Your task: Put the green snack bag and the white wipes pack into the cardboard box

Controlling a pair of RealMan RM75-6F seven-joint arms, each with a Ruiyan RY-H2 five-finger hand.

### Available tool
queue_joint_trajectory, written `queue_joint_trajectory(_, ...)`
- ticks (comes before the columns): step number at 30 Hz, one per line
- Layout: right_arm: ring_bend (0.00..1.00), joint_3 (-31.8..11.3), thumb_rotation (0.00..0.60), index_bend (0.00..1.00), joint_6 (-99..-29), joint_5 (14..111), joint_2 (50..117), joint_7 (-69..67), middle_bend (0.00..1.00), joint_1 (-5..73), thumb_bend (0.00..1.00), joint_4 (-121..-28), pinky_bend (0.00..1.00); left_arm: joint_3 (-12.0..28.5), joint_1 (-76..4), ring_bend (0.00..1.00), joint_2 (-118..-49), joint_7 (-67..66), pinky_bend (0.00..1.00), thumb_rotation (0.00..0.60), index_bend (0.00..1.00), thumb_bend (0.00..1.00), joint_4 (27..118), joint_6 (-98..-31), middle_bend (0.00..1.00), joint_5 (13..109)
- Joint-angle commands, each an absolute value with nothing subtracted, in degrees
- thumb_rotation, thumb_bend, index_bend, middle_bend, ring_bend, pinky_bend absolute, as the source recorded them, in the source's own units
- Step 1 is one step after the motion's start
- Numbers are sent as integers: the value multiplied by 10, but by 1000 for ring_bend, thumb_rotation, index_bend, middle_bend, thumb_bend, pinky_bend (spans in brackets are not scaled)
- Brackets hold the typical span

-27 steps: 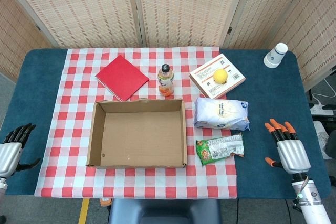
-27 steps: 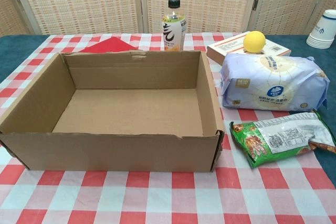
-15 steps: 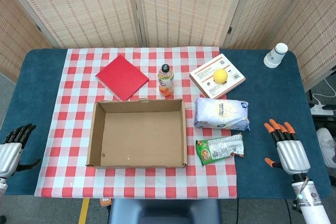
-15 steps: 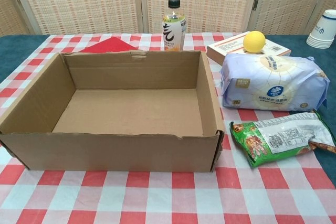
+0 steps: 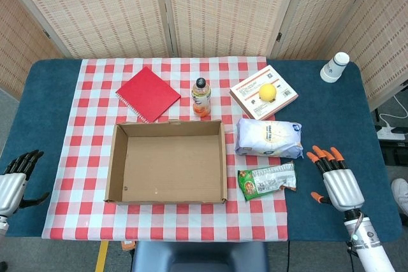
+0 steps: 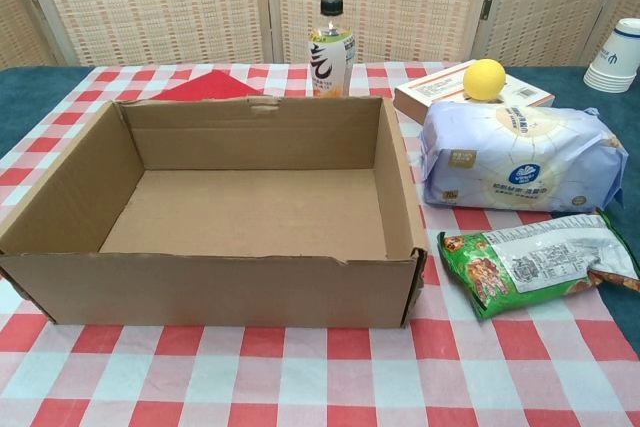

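Note:
The open cardboard box (image 5: 119,173) (image 6: 404,217) sits empty on the checked cloth. Right of it lies the white wipes pack (image 5: 269,138) (image 6: 520,159), and just in front of that the green snack bag (image 5: 267,179) (image 6: 535,261), flat on the cloth. My right hand (image 5: 333,177) hovers palm down over the blue table, a little right of the snack bag, fingers spread and empty. At the table's front left edge my left hand (image 5: 15,180) hovers with its fingers apart, holding nothing. Neither hand shows in the chest view.
A drink bottle (image 5: 201,97) (image 6: 332,48) stands behind the box. A yellow ball (image 5: 268,92) (image 6: 484,79) lies on a book (image 5: 249,97). A red notebook (image 5: 148,93) is at the back left, a paper cup (image 5: 335,67) (image 6: 620,56) at the back right.
My right hand has shifted left, closer to the snack bag. The left hand and all objects have stayed put.

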State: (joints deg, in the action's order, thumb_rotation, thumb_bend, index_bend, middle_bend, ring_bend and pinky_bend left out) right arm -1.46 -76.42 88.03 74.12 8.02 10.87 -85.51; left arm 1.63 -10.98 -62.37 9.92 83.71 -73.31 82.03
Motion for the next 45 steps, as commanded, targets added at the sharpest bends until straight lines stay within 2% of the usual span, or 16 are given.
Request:
queue_joint_trajectory(1, 10, -12, 600, 176, -756, 896, 743, 94, 93, 122, 26, -869, 119, 17, -110, 0, -624, 99, 101, 600, 60, 200, 837, -733, 15, 821)
queue_joint_trajectory(8, 33, -7, 600, 184, -716, 894, 755, 134, 113, 144, 26, -894, 153, 17, -110, 0, -623, 102, 101, 600, 60, 200, 837, -733, 15, 820)
queue_joint_trajectory(16, 42, -5, 600, 190, -667, 873, 781, 132, 124, 168, 26, -882, 159, 16, -107, 0, -619, 109, 102, 600, 60, 200, 838, -739, 15, 824)
queue_joint_trajectory(34, 57, -9, 600, 196, -647, 854, 819, 119, 137, 188, 27, -847, 178, 16, -110, 0, -620, 119, 102, 600, 60, 200, 832, -731, 15, 823)
queue_joint_trajectory(45, 69, -7, 600, 249, -639, 845, 834, 112, 148, 195, 70, -832, 191, 16, -112, 0, -621, 120, 101, 600, 60, 201, 830, -728, 15, 824)
